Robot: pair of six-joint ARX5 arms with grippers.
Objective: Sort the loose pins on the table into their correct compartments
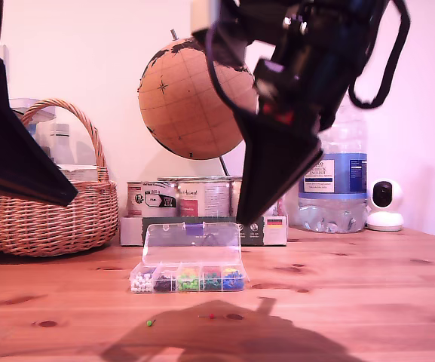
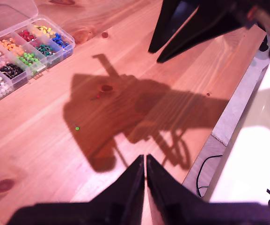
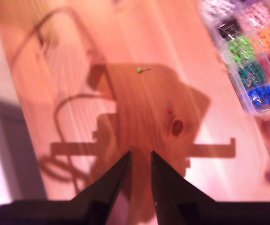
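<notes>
Two loose pins lie on the pine table [image 1: 353, 302] in front of the organiser box [image 1: 188, 290]: a green one [image 1: 150, 323] [image 2: 77, 128] [image 3: 139, 70] and a red one [image 1: 211, 316] [image 2: 98, 97] [image 3: 169, 110]. The box's compartments [image 2: 40, 69] [image 3: 228, 70] hold white, dark, green, teal and blue pins, and its clear lid [image 1: 193, 243] stands open. My first gripper [image 1: 70, 197] [image 2: 144, 158] hangs at the exterior view's left, shut and empty, high above the wood. My second gripper [image 1: 241, 220] [image 2: 154, 54] [image 3: 141, 154] hovers above the box and pins, its jaws slightly apart and empty.
Behind the box stand a wicker basket [image 1: 51, 204], a globe [image 1: 191, 98], tins [image 1: 194, 197], a water bottle [image 1: 334, 181] and a small white camera [image 1: 384, 205]. A white robot base [image 2: 251, 150] and a cable [image 2: 205, 168] sit past the table's near edge.
</notes>
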